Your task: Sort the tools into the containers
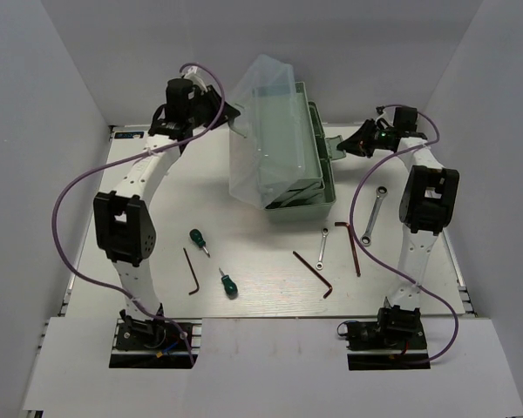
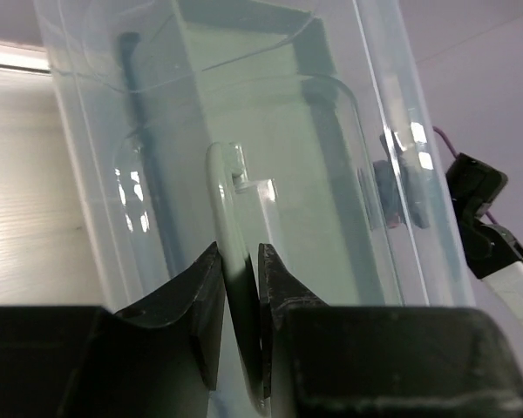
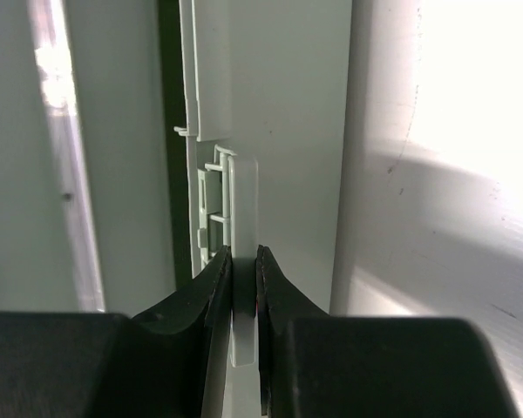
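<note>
Toolbox lid (image 1: 266, 131) is tilting open: left end effector (image 2: 238, 254) pinching its handle (image 2: 220, 187), right end effector (image 3: 242, 254) pinching the latch (image 3: 242, 200) as brace.

two screwdrivers (image 1: 199, 241) (image 1: 228, 283), three hex keys (image 1: 190, 272) (image 1: 314, 274) (image 1: 352, 248), two wrenches (image 1: 322, 246) (image 1: 374, 212)

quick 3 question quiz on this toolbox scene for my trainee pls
1. True or false: both wrenches are inside the toolbox.
2. How many screwdrivers lie on the table?
3. The left claw is shut on the: A) screwdriver B) lid handle C) wrench
Key: 1 false, both lie on the table; 2 two; 3 B
</note>
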Controlling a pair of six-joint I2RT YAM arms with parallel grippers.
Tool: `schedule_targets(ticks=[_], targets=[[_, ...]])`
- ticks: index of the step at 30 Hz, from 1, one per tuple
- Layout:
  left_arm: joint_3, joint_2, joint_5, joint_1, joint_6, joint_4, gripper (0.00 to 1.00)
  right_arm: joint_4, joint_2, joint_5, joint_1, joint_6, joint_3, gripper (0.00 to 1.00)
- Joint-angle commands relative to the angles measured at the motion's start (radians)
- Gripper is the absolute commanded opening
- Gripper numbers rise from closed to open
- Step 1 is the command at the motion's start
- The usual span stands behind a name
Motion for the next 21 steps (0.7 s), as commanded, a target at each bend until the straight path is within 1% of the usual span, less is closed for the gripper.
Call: schedule_targets(ticks=[1,4,9,11,14,16,17,18,20,21], targets=[[-0.067,-0.151,-0.001,0.056,0.102,0.013,0.0,0.022,0.013,0.068,-0.08,-0.032,0.057,0.0],[-0.154,-0.187,-0.001,0.087,0.102,0.033,0.0,0.012,0.019,0.071,-0.081,-0.034,0.062,0.0],[-0.184,-0.197,0.008,0.128,0.125,0.015,0.0,-0.007,0.025,0.074,-0.083,-0.049,0.062,0.0],[-0.21,-0.207,0.008,0.129,0.125,0.015,0.0,-0.012,0.026,0.075,-0.084,-0.054,0.06,0.0],[-0.236,-0.207,0.008,0.15,0.125,0.015,0.05,-0.012,0.029,0.069,-0.084,-0.056,0.054,0.0],[-0.251,-0.207,0.008,0.161,0.125,0.015,0.2,-0.018,0.029,0.068,-0.086,-0.059,0.051,0.0],[-0.26,-0.207,0.008,0.161,0.125,0.015,0.29,-0.014,0.029,0.065,-0.087,-0.059,0.048,0.0],[-0.283,-0.207,0.008,0.171,0.125,0.015,0.42,-0.015,0.029,0.064,-0.087,-0.06,0.043,0.0],[-0.312,-0.226,0.008,0.182,0.125,0.015,0.53,-0.02,0.026,0.063,-0.086,-0.065,0.042,0.0],[-0.345,-0.227,0.008,0.182,0.125,0.015,0.66,-0.018,0.025,0.063,-0.087,-0.065,0.043,0.0]])
